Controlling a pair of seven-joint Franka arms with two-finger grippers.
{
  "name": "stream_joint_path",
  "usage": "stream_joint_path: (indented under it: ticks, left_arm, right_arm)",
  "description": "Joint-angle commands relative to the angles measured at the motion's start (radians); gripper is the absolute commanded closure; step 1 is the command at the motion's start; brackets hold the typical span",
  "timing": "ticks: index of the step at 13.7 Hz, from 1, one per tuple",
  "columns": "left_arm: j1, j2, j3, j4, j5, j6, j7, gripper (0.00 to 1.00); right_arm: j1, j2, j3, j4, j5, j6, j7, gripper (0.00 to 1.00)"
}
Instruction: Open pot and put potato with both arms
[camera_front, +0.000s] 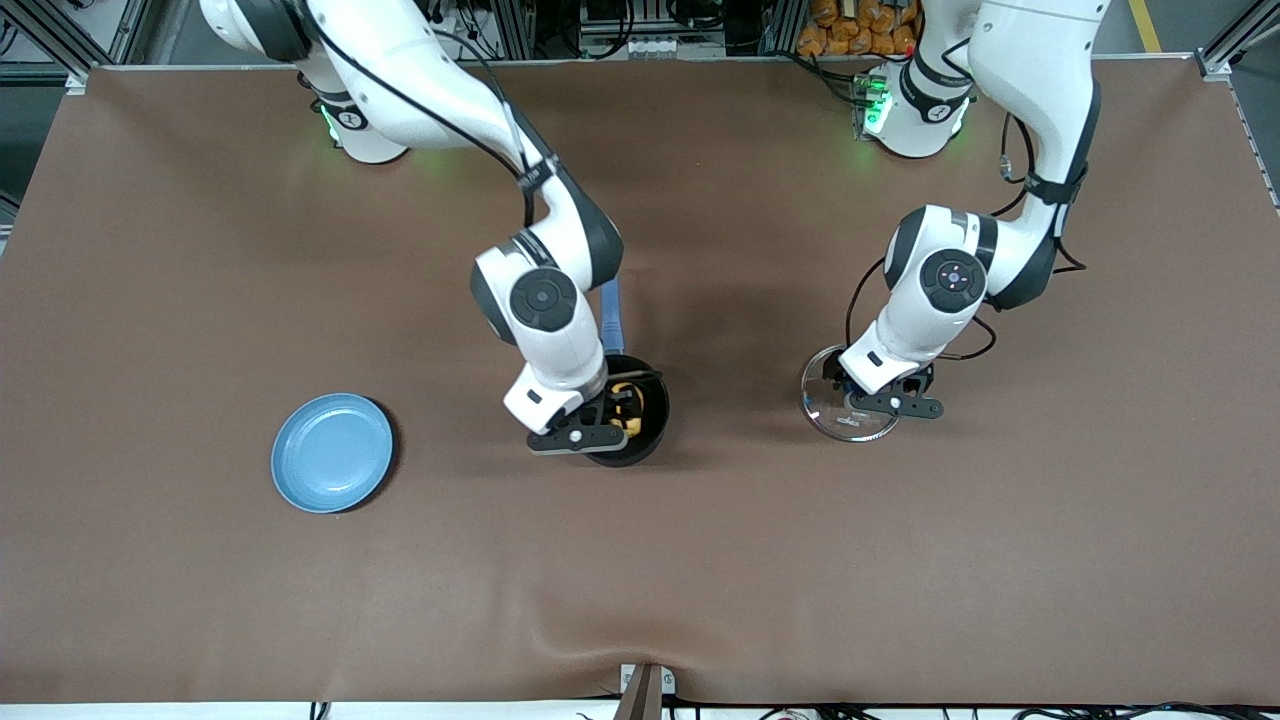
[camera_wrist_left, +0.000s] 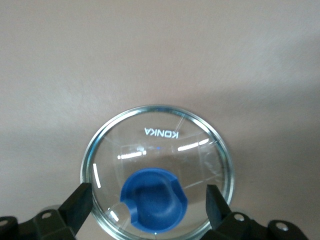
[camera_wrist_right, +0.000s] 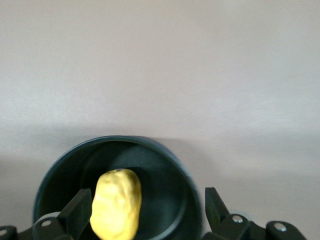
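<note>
You've got the right gripper low over the pot, just below the middle of the front view, and its fingers stand spread with nothing between them. Look through your right wrist view: the potato lies inside the pot, down on the dark floor of it, close to one finger but not pinched; the other finger stands well clear of it. The pot is open, no lid on it, and its blue handle runs up the frame from the rim, partly hidden by the right arm's wrist.

Now your left gripper, centre-right of the front view, is down over the glass lid, which lies flat on the brown table, toward the left arm's end and well apart from the pot. In the left wrist view you see the lid with its blue knob low in the frame, and the two fingers stand wide on either side of the knob, touching neither it nor each other. So both of your grippers are open and empty.

Down at lower left of the front view, a light-blue plate sits alone on the table, toward the right arm's end, a little nearer the camera than the pot.
</note>
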Motion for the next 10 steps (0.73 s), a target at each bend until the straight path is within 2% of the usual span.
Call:
stream_joint_path:
  ticks: [1,4,6,8,10]
  left_arm:
    - [0.004,-0.085,-0.001,0.117,-0.009,-0.217,0.021,0.0]
    - [0.004,-0.108,0.0,0.338,-0.01,-0.507,0.02,0.0]
    - [0.006,-0.127,0.002,0.455,-0.009,-0.653,0.02,0.0]
    - [0.017,-0.166,0.002,0.523,-0.004,-0.737,0.016,0.0]
    - [0.029,-0.218,0.002,0.551,-0.004,-0.776,0.016,0.0]
  right_arm:
    - [-0.033,-0.127,-0.043,-0.02,-0.013,-0.106,-0.068,0.0]
    - [-0.09,-0.218,-0.085,-0.023,-0.013,-0.253,-0.066,0.0]
    - [-0.154,-0.279,-0.099,-0.028,-0.013,-0.321,-0.07,0.0]
    - [-0.226,-0.336,-0.099,-0.04,-0.013,-0.4,-0.143,0.0]
    - [-0.306,-0.42,-0.099,-0.101,-0.011,-0.413,-0.252,0.0]
